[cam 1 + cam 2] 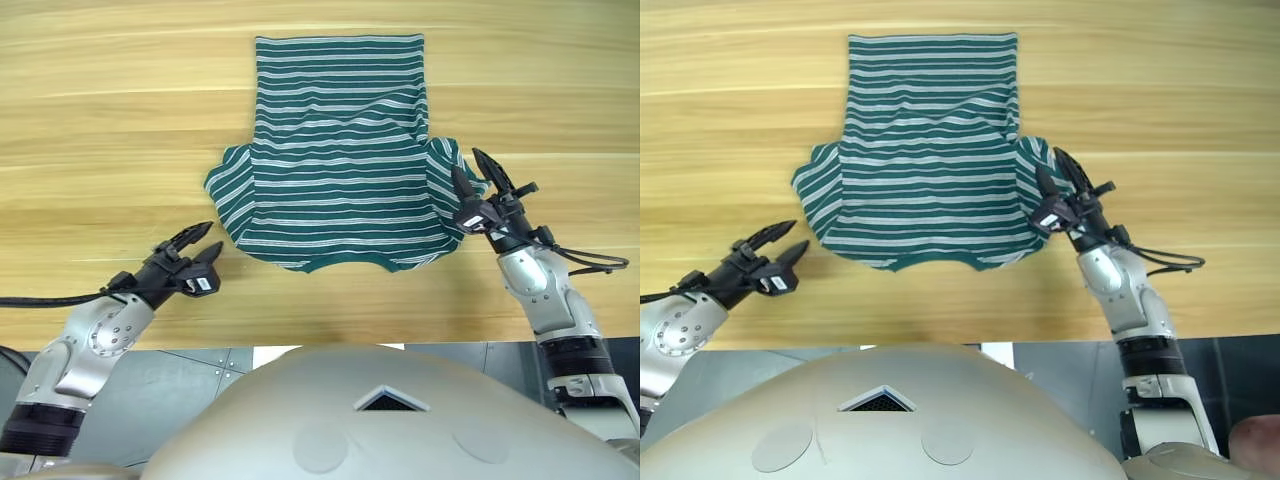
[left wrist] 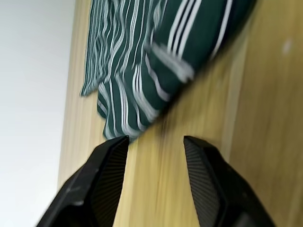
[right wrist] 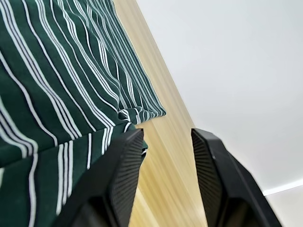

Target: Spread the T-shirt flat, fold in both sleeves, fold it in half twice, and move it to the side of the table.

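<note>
The green T-shirt (image 1: 340, 150) with white stripes lies on the wooden table (image 1: 100, 100), its collar at the near side and its hem at the far side. Both short sleeves stick out a little at the sides. My left gripper (image 1: 203, 243) stands open just off the shirt's near left corner, nothing between its fingers; the left wrist view shows the shirt (image 2: 142, 56) just ahead of the fingers (image 2: 111, 165). My right gripper (image 1: 473, 172) is open at the edge of the right sleeve (image 1: 447, 180). In the right wrist view, striped cloth (image 3: 47, 94) lies beside one finger (image 3: 125, 165).
Bare wood stretches wide on both sides of the shirt and beyond its hem. The table's near edge (image 1: 300, 345) runs close behind both grippers.
</note>
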### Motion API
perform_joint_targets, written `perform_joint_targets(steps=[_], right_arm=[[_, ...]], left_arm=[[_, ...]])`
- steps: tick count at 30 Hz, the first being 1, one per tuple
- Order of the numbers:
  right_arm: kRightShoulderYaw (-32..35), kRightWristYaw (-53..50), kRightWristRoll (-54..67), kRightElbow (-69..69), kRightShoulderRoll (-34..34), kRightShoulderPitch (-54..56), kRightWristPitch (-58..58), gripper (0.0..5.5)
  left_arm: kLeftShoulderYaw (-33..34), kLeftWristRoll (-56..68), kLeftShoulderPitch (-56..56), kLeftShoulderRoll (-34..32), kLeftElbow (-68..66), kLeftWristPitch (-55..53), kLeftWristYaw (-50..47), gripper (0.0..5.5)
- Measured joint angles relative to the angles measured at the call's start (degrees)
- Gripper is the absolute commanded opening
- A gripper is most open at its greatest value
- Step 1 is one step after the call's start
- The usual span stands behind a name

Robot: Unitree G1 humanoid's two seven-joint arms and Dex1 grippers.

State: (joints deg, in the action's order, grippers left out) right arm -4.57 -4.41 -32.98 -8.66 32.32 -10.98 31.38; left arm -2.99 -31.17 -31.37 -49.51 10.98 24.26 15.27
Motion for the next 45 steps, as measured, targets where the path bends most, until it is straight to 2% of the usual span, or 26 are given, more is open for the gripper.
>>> perform_joint_targets(steps=[4, 7, 15, 38, 45], right_arm=[[0.0, -0.1, 0.0, -0.3, 0.1, 0.0, 0.0, 1.88], [-0.2, -0.4, 0.0, -0.7, 0.1, -0.1, 0.1, 1.88], [-0.4, -1.2, 0.0, -1.1, 0.1, -0.3, 0.2, 1.88], [-0.9, -2.0, -0.1, -2.3, -0.1, -0.8, 0.6, 1.88], [-0.9, -2.0, -0.1, -2.4, 0.0, -0.8, 0.6, 1.88]], left_arm=[[-3.0, -0.8, 5.2, 1.3, -2.3, 0.7, 1.1, 2.16], [-7.0, -3.6, 11.3, 5.2, -4.8, 0.6, 0.5, 2.16], [-7.6, -10.2, 19.5, 6.9, -15.2, -2.6, -7.7, 2.16], [-9.9, -11.5, 25.7, 7.1, -25.3, -5.9, -14.9, 2.16], [-10.4, -11.4, 25.6, 6.1, -24.1, -5.5, -14.8, 1.5]])
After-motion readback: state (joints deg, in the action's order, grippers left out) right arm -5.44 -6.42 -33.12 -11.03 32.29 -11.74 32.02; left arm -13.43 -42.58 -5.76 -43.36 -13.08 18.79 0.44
